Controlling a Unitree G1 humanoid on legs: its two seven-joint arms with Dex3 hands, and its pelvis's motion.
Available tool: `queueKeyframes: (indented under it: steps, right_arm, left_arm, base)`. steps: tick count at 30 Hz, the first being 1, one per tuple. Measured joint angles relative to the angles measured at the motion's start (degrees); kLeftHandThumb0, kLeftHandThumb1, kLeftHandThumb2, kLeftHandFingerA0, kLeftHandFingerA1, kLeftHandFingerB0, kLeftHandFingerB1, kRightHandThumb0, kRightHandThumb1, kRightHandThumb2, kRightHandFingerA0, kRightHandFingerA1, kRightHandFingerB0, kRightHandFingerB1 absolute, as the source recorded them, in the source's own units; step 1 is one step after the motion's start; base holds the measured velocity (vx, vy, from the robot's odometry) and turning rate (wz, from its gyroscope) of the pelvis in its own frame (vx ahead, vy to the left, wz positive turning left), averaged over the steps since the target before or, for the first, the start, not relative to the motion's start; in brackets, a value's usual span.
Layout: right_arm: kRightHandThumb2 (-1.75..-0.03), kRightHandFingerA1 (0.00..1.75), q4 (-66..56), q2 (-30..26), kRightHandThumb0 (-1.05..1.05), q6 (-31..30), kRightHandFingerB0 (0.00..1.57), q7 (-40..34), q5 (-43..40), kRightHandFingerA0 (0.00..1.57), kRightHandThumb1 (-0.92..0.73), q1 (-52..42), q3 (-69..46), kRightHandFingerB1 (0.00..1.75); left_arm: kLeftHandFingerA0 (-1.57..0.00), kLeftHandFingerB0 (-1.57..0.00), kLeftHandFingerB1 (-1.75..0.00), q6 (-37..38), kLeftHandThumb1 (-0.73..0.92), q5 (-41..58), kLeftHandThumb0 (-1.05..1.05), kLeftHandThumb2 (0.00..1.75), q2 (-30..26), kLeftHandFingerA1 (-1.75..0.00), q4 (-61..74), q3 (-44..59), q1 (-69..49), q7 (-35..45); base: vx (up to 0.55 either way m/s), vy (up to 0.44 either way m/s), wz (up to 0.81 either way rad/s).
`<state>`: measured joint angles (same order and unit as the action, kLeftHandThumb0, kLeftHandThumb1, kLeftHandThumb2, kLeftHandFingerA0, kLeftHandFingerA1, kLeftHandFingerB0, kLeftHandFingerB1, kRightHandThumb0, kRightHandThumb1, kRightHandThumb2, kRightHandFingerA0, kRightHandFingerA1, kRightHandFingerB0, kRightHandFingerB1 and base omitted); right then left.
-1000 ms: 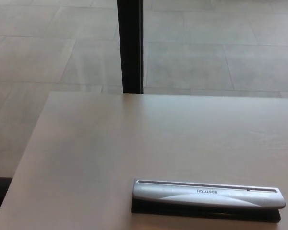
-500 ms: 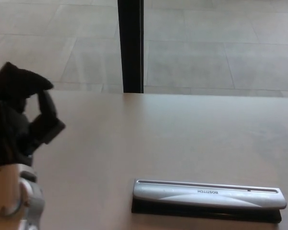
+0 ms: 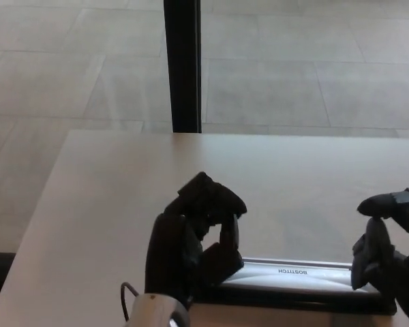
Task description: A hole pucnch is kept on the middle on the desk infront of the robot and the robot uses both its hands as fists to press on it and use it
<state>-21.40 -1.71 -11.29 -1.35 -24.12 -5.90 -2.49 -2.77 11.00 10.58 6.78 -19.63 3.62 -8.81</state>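
A pale desk (image 3: 109, 204) stands before a tiled floor (image 3: 293, 82) and a dark post (image 3: 183, 65). The hole punch (image 3: 293, 276) lies near my edge. My left hand (image 3: 194, 235) and right hand (image 3: 388, 248) hover over its ends, fingers curled into fists.

You are looking at a pale, wood-grained counter (image 3: 116, 204) that fills the lower part of the head view, its far edge running straight across the picture and its left edge slanting down toward the bottom left corner. Beyond it you see a floor (image 3: 307, 75) of large grey tiles with thin joints, and a dark upright post (image 3: 183, 65) that rises from just behind the counter's far edge to the top of the frame.
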Motion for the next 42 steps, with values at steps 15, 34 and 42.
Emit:
queueKeyframes:
  steps: [15,34,42]
  right_arm:
    - [-1.01,1.75,6.3,0.1,-0.32,0.2,0.57,0.5,3.2,1.1,-0.75,4.9,1.3,1.64]
    - [-0.99,1.75,25.2,5.6,-0.36,14.0,0.64,-0.9,9.8,1.03,-0.73,8.1,1.9,1.75]
    - [-1.0,1.75,31.1,7.1,-0.31,23.7,0.69,-2.7,13.4,1.02,-0.71,8.7,2.0,1.72]
  left_arm:
    - [-0.89,-0.45,-1.74,0.4,0.85,-1.5,-0.31,0.9,-0.2,-1.75,-10.0,-1.6,2.7,-3.5]
    - [-0.98,-0.51,-1.7,12.6,0.84,-4.6,-0.3,0.91,0.3,-1.75,-22.3,-4.0,6.2,-10.3]
    - [-0.92,-0.51,-1.7,18.6,0.83,-8.6,-0.2,0.97,0.3,-1.75,-28.5,-5.6,8.1,-15.5]
  base:
    - [0.0,0.0,0.0]
    - [0.0,0.0,0.0]
    - [0.0,0.0,0.0]
